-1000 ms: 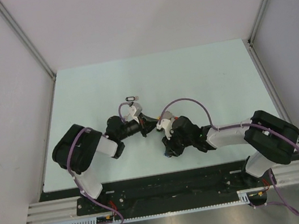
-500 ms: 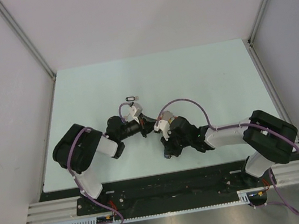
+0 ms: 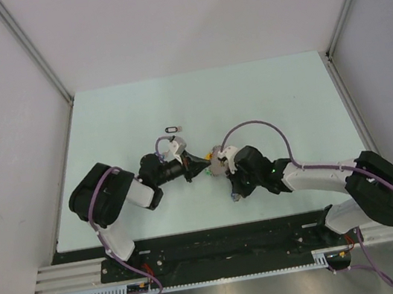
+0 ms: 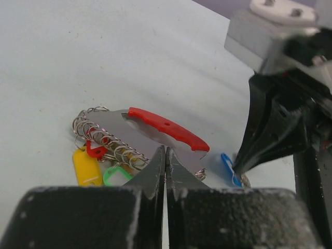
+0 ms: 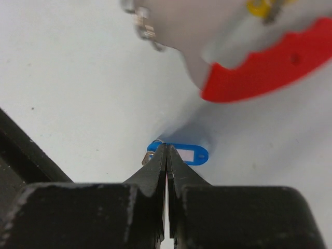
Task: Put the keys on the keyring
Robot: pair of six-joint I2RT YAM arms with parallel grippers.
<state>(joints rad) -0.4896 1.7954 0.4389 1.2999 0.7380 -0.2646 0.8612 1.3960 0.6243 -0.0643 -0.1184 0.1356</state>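
Just closed the right gripper (image 5: 166, 150) from part-open to fully shut, then moved it right, away from the keyring (image 4: 167, 127). Tips now at the ring end of the blue-tagged key (image 5: 189, 154), held in them off the bench (image 3: 264, 98) just beside that keyring. Probably the pick-up before threading. Keyring edge clamped in the fully closed left gripper (image 4: 166, 155). Black-tagged key (image 3: 172, 129) well apart, farther back. Little room between the two grippers, with the yellow tag (image 4: 87, 167) and its neighbours crowding the ring.

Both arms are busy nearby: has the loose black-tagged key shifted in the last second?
No. In the top view the black-tagged key sits at the same spot relative to the far edge of the table as in both earlier pictures.
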